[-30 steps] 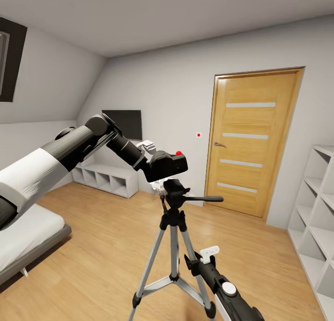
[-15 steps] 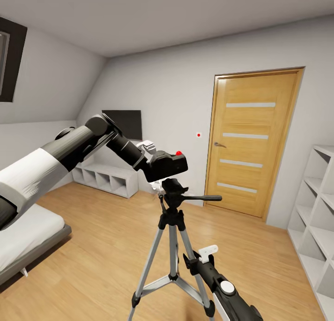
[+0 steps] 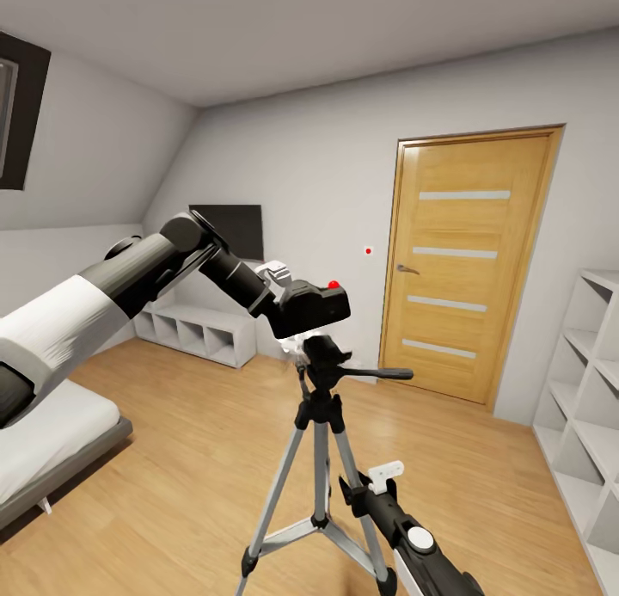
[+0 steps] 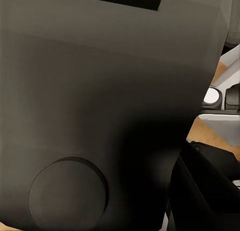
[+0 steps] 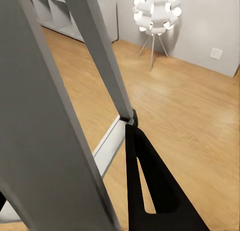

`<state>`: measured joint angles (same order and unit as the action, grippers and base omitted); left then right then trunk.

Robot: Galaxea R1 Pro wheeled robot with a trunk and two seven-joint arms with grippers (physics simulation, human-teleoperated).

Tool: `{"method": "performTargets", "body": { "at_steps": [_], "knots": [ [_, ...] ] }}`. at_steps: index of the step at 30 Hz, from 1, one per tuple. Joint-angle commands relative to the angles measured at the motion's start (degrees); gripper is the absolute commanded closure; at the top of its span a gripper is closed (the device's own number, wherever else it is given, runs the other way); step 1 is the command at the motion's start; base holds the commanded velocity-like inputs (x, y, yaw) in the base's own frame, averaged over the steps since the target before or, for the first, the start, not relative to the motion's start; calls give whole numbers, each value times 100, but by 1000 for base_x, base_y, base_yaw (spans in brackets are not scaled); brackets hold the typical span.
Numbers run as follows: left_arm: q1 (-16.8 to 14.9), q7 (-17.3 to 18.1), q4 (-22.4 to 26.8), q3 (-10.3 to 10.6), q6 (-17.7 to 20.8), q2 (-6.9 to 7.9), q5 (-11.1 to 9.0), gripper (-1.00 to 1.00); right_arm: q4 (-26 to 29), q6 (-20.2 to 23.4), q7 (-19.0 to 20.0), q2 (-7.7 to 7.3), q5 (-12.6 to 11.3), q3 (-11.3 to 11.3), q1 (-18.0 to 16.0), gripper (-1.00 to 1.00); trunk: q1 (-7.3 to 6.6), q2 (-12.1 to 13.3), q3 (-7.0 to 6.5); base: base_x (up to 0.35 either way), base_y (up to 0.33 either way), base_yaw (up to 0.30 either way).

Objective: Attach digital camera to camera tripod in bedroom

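Bedroom interior, head view: digital camera (image 3: 311, 309), black with a red button on top, at centre frame, carried at the end of the left arm and sitting directly above the black pan head of the camera tripod (image 3: 320, 424); whether the two touch cannot be told, the junction being dark on dark. Left gripper (image 3: 288, 308) largely masked by the camera body; its jaws appear pinched on the camera, though the fingers themselves are hard to make out. Tripod handle projects toward the right of frame; silver legs spread downward, the right leg partly covered by the right arm, feet cut off at the lower edge. Right gripper (image 3: 383, 476), lower centre-right, close beside a tripod leg; a white mount shows on the wrist, jaw state cannot be told. Oak door (image 3: 460, 265) with frosted strips at right; white cube shelves (image 3: 589, 381) cut by the right edge; bed (image 3: 52, 445) cut at lower left. Left wrist view: the camera's dark body (image 4: 100, 106) at close range, blurred. Right wrist view: grey tripod legs (image 5: 102, 56) close up, a white lamp (image 5: 156, 11) beyond, on the wood floor (image 5: 190, 116)
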<state>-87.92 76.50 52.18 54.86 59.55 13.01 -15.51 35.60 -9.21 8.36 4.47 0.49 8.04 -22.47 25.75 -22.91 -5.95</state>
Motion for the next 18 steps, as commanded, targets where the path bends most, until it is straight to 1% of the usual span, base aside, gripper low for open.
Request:
{"method": "performTargets", "body": {
  "at_steps": [1,10,18],
  "knots": [
    [-8,15,3,16,45,1,-14,100,-144,1,20,1,74,48,-1,100,3,-1,4,0,0,0],
    [-7,14,-13,16,45,-125,-14,100,-191,-9,24,9,74,45,-3,100,3,-1,4,0,0,0],
    [-7,10,-21,22,45,-157,-14,100,-230,-16,25,10,74,48,-3,100,3,-1,4,0,0,0]
  ]
}}
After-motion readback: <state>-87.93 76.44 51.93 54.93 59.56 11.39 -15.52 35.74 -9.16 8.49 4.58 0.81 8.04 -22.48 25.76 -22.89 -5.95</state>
